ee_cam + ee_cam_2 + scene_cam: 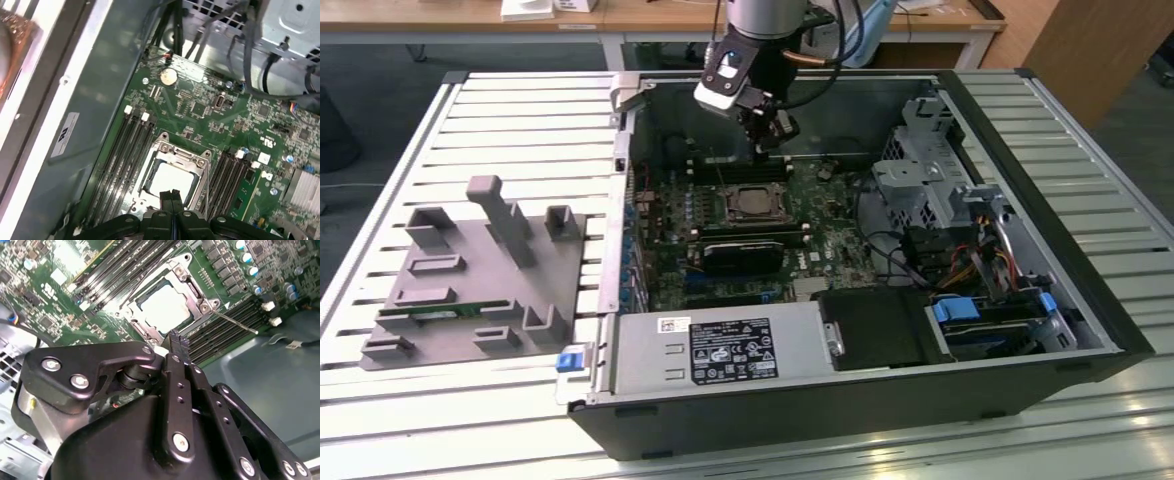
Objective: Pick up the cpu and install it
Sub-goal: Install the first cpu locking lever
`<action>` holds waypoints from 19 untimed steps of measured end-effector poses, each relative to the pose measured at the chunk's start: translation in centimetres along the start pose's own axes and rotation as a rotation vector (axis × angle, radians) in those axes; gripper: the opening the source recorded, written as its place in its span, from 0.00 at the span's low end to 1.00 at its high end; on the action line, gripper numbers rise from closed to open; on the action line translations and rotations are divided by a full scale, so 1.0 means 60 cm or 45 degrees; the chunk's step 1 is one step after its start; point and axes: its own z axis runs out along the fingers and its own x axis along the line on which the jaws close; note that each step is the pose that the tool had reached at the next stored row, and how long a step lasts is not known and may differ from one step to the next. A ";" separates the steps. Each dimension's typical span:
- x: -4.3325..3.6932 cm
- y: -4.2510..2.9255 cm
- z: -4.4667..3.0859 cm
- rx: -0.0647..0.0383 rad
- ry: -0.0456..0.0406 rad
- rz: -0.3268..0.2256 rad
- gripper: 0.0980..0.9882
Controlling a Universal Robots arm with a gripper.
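Observation:
The cpu (750, 203), a pale silver square, lies flat in its metal-framed socket in the middle of the green motherboard (821, 225) inside the open computer case. Both wrist views look down on the cpu (165, 305) (172, 179) in that socket. My gripper (771, 150) hangs inside the case just above and behind the socket, over the memory slots. Its two black fingers (169, 196) are pressed together with nothing between them, and their tips (177, 342) sit close to the socket's edge.
The socket's thin metal lever (235, 322) sticks out to one side. A black heatsink block (747, 255), a power supply (720, 355) and a drive cage (927, 170) crowd the case. On the exterior view's left, a grey fixture (467, 285) holds a green memory stick (440, 312).

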 end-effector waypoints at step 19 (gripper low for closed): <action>-0.001 0.000 0.000 -0.003 0.006 -0.206 0.01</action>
